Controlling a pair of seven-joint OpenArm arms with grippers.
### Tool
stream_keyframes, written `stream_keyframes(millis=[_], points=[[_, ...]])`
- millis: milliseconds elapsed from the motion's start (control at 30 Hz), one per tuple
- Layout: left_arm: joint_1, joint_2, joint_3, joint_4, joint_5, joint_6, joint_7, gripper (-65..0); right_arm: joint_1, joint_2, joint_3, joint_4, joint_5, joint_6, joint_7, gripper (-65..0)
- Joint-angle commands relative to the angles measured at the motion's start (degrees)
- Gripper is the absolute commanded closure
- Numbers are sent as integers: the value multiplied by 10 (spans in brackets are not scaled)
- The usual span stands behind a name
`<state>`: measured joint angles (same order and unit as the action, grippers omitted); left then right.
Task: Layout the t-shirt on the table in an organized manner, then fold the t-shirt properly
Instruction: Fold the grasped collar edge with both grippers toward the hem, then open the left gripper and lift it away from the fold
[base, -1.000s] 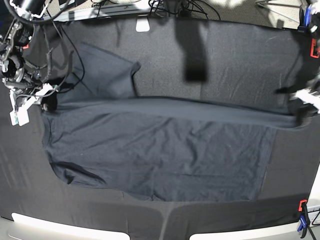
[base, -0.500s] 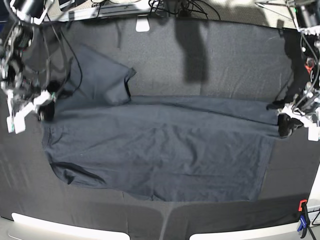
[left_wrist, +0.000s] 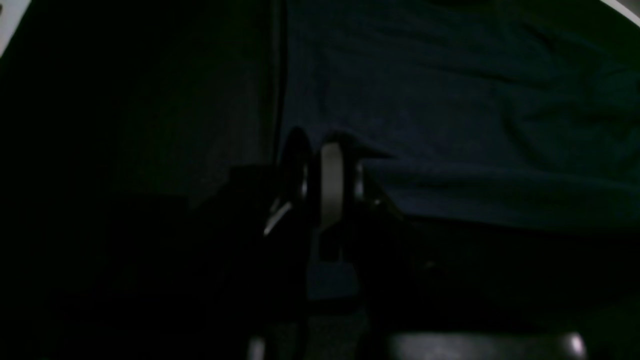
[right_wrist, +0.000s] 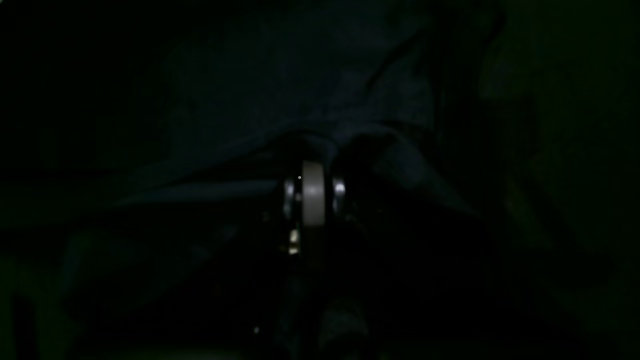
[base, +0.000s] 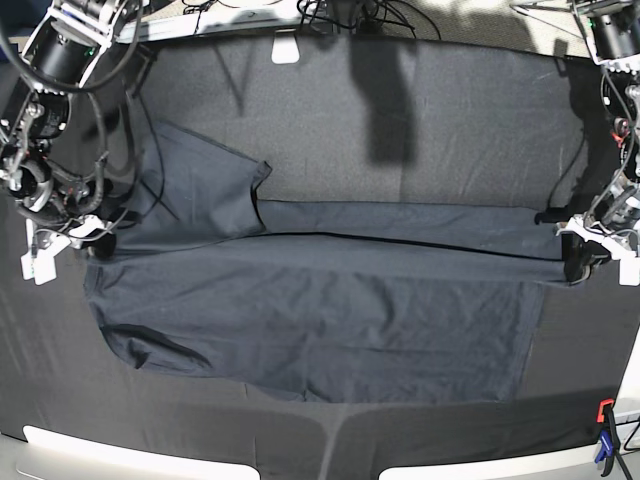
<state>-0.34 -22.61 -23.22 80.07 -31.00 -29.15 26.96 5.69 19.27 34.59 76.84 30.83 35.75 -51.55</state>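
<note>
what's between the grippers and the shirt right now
Nothing visible. The left gripper and the right gripper are each already shut on an end of the shirt, stretched across the table.

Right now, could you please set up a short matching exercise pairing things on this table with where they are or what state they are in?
Things:
1. left gripper
2. right gripper
3. t-shirt
4. orange-and-blue clamp

Places or states, as the base view shows them:
A. spread wide across the middle of the table
B. jaws shut on the shirt's edge, on the view's left
C. standing at the table's near right corner
D. jaws shut on the shirt's edge, on the view's right

Pairs: 1-D, 2-B, 3-A, 4-C
</note>
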Motion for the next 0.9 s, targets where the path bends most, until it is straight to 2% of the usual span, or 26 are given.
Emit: stream_keyframes(millis=[0, 133, 267, 433, 567, 600, 667, 700, 733, 867], points=[[-9, -10, 2, 9, -5, -2, -18, 0, 12, 12, -4, 5, 5, -2, 17, 0], [-13, -11, 38, -10, -5, -2, -40, 0, 12, 12, -34, 3, -35, -2, 29, 0], [-29, -10, 64, -40, 10, -1, -43, 0, 12, 12, -43, 3, -39, -16, 42, 0], [-50, -11, 66, -84, 25, 7, -44, 0, 11, 12, -42, 3, -67, -19, 49, 0], [-52, -11, 66, -90, 25, 7, -45, -4, 12, 12, -42, 3, -66, -20, 50, 0], [-52, -11, 66, -90, 25, 7, -45, -60, 12, 12, -42, 3, -66, -20, 50, -21], [-52, -11, 66, -90, 25, 7, -45, -182, 12, 12, -42, 3, -65, -19, 50, -186], [-53, -11, 66, -90, 25, 7, -45, -229, 12, 12, -42, 3, -61, -19, 50, -251], [-54, -11, 66, -90, 25, 7, -44, -253, 12, 12, -42, 3, -59, -19, 50, -289], [-56, -20, 64, -89, 25, 7, -43, -258, 12, 14, -42, 3, -52, -19, 48, -295]])
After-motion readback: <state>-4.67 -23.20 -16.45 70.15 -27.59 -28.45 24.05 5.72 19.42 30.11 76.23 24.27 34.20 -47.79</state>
